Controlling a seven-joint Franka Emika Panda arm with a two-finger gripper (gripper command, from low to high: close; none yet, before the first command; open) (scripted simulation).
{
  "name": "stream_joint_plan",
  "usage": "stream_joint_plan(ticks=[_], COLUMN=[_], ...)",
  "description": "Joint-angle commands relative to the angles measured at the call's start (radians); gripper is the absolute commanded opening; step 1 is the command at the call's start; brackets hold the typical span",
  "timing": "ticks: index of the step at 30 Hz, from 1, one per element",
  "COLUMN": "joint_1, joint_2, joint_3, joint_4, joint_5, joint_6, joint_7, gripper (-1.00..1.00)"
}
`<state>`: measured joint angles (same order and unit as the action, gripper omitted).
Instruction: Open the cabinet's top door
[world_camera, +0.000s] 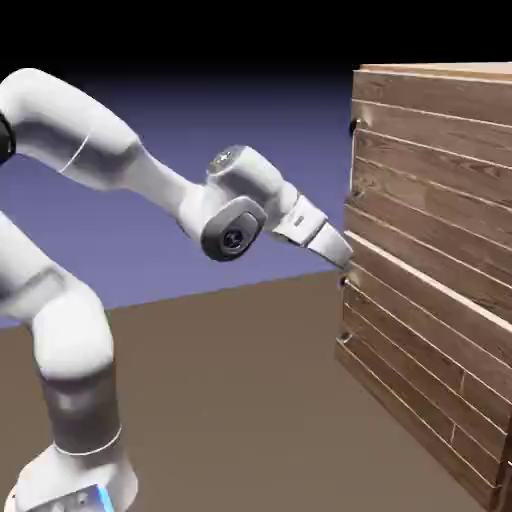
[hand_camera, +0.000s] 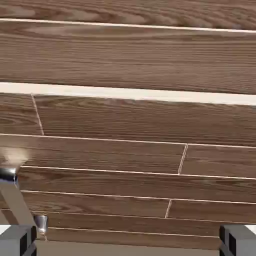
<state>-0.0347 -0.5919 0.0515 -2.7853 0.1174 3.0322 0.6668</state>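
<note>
The cabinet (world_camera: 440, 290) of brown horizontal planks stands at the exterior view's right. Its top door (world_camera: 430, 160) is the upper panel, lying flush, with a small dark handle (world_camera: 355, 127) at its left edge. My gripper (world_camera: 345, 256) points at the cabinet's left edge, well below that handle, about level with the seam under the top door. In the hand view planks fill the picture, crossed by a wide pale band (hand_camera: 130, 93). My gripper (hand_camera: 127, 243) is open, its grey fingertips (hand_camera: 17, 241) far apart at the bottom corners with nothing between them.
A shiny metal bar (hand_camera: 20, 200) slants across the hand view's lower left, below the pale band. The lower plank panel (world_camera: 420, 370) carries a shiny metal bar handle on its left edge. Brown floor stretches between my base and the cabinet.
</note>
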Motion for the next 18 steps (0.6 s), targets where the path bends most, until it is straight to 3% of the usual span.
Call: stream_joint_plan(ticks=[1, 18], joint_1=[-0.017, -0.312], joint_2=[-0.008, -0.146], joint_3=[0.019, 0.344], joint_4=[0.009, 0.165], joint_5=[0.044, 0.783], joint_6=[-0.002, -0.032], joint_7=[-0.028, -0.495], gripper=[1.0, 1.0])
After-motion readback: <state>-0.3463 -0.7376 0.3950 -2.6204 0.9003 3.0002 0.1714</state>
